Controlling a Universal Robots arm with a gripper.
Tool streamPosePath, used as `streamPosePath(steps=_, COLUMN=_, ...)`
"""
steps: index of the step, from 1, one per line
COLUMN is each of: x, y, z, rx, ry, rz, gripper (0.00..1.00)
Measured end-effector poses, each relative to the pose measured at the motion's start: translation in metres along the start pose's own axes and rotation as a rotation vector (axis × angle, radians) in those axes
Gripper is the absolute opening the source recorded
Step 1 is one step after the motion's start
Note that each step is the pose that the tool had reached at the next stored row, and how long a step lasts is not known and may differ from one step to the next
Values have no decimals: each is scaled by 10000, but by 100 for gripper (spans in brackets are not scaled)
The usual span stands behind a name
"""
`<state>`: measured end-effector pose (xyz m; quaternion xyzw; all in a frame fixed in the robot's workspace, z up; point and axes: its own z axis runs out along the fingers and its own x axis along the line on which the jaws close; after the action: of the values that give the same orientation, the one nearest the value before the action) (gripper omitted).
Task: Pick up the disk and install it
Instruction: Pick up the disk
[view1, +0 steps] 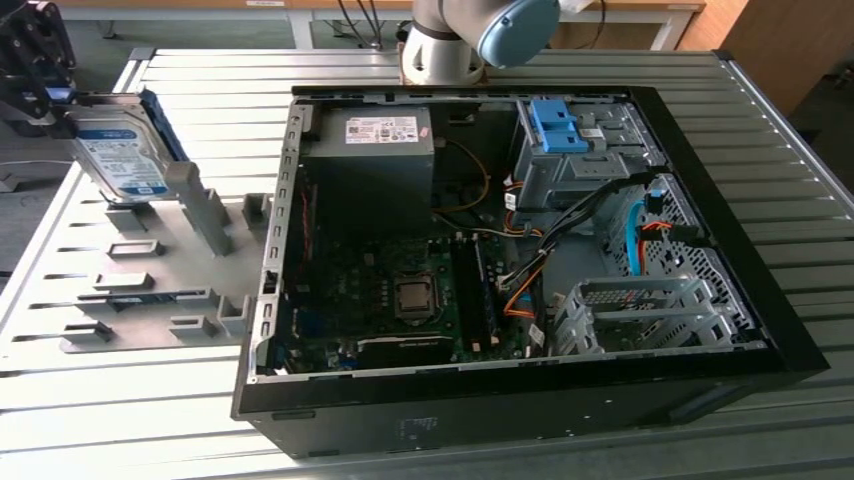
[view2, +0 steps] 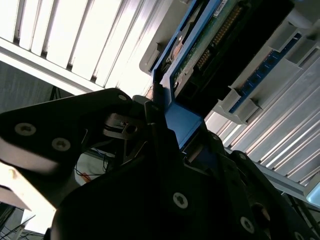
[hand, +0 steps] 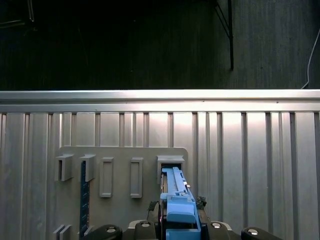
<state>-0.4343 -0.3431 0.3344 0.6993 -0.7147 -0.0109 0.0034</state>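
The disk (view1: 120, 150) is a silver drive with a white-and-blue label and blue side rails. It stands on edge at the exterior view's left, over the grey fixture plate (view1: 147, 290). My gripper (view1: 56, 98) is shut on its upper end. The first wrist view shows the disk's blue rail (hand: 176, 197) running from the gripper (hand: 177, 229) down to a slot in the plate (hand: 120, 210). Whether its lower end still sits in that slot I cannot tell. The second wrist view shows the black fingers (view2: 150, 150) clamped on the disk's blue rail (view2: 181, 120), with its green board beyond.
The open black computer case (view1: 787, 340) lies on the slatted metal table (view1: 787, 150), to the exterior view's right of the plate. Inside are a blue drive bracket (view1: 554, 125), a metal cage (view1: 641, 310), cables and the motherboard. The arm's base (view1: 447, 45) stands behind the case.
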Motion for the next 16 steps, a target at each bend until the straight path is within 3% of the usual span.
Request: streamPosePath(steps=16, x=-2, y=2, z=-70, rx=0, ry=4, rz=1, gripper=36)
